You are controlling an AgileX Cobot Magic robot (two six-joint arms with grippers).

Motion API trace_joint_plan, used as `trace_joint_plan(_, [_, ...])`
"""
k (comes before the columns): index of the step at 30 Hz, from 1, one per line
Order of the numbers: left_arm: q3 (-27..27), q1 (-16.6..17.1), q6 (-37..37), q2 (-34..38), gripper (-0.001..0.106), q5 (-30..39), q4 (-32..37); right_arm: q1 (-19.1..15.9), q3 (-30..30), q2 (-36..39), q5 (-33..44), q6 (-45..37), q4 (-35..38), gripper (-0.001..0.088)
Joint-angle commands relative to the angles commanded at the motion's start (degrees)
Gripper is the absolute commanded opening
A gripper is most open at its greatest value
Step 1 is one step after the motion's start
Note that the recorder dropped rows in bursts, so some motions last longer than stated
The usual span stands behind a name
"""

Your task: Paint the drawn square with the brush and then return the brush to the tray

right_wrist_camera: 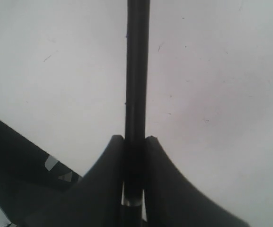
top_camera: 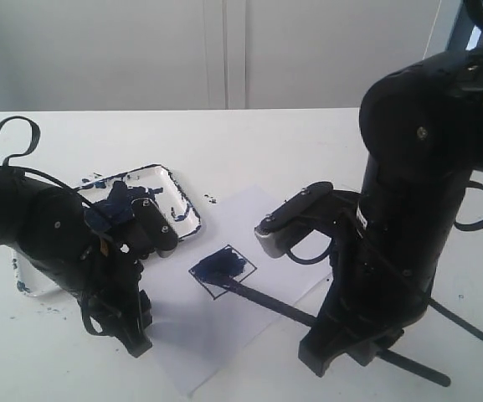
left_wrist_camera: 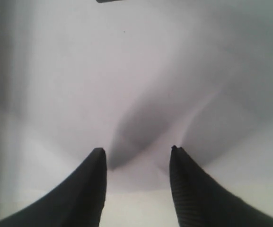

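I am mid-painting. My right gripper (right_wrist_camera: 134, 139) pinches the brush (top_camera: 266, 299) by its handle, with the tip resting on the drawn square (top_camera: 222, 270). The square sits on the paper sheet (top_camera: 254, 213) around the middle of the table (top_camera: 266, 142). Blue covers only part of the square. My left gripper (left_wrist_camera: 136, 151) stands spread and empty, tips down at the sheet, apparently pinning it. Next, I judge, come short strokes into the bare part, then a carry to the tray (top_camera: 174, 194) toward the table's left edge.

Matte black arms (top_camera: 417, 193), looped cables (top_camera: 471, 327), small screws (top_camera: 423, 131).
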Motion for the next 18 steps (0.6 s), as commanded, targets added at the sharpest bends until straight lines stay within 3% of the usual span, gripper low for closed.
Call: trace_joint_plan(18, [0.00, 0.00, -0.24, 0.00, 0.048, 0.24, 0.00, 0.00, 0.00, 2.26, 0.00, 0.64, -1.70, 0.0000])
